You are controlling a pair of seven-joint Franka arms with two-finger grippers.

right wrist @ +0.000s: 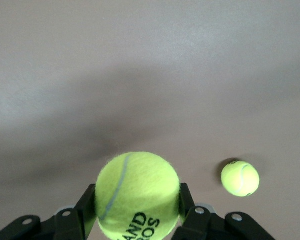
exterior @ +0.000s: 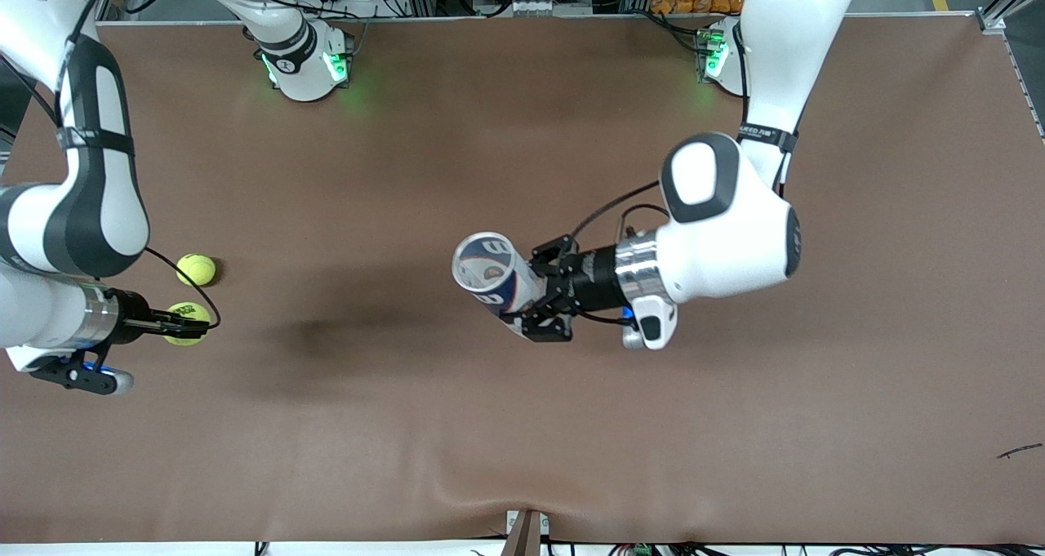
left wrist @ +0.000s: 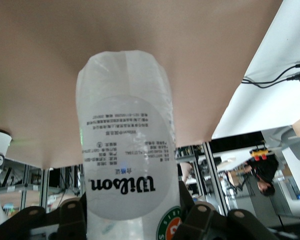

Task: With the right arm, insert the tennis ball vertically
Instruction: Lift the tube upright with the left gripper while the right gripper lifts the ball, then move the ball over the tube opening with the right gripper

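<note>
Brown worktop (exterior: pixel 522 425) fills the front view, its near edge rumpled at the middle, with both robot bases along its farthest edge. Above its centre the left arm (exterior: pixel 735 229) holds a clear plastic tennis-ball can (exterior: pixel 490 274), the landmark of the scene. The can is clamped nearer its upper end in the left hand (exterior: pixel 549 299), whose fingers are closed tight on its sides, and its open mouth is tilted up toward the front camera. In the left wrist view the can (left wrist: pixel 127 150) stands between the black fingers (left wrist: pixel 205 222), its label printed with the brand name Wilson, and no ball shows inside it.

Well apart from the can, at the right arm's end of the worktop, the right arm (exterior: pixel 73 213) reaches in with its right hand (exterior: pixel 184 323) closed on a yellow-green tennis ball (exterior: pixel 186 319). The right wrist view shows that ball (right wrist: pixel 137 195) pinched between the two fingers (right wrist: pixel 187 202), black lettering on its felt, held well above the brown surface.

One loose ball (exterior: pixel 196 269) lies on the worktop just beside the held one, farther from the front camera than it and likewise well apart from the can; the right wrist view shows it (right wrist: pixel 240 178) resting alone, touching nothing else.
</note>
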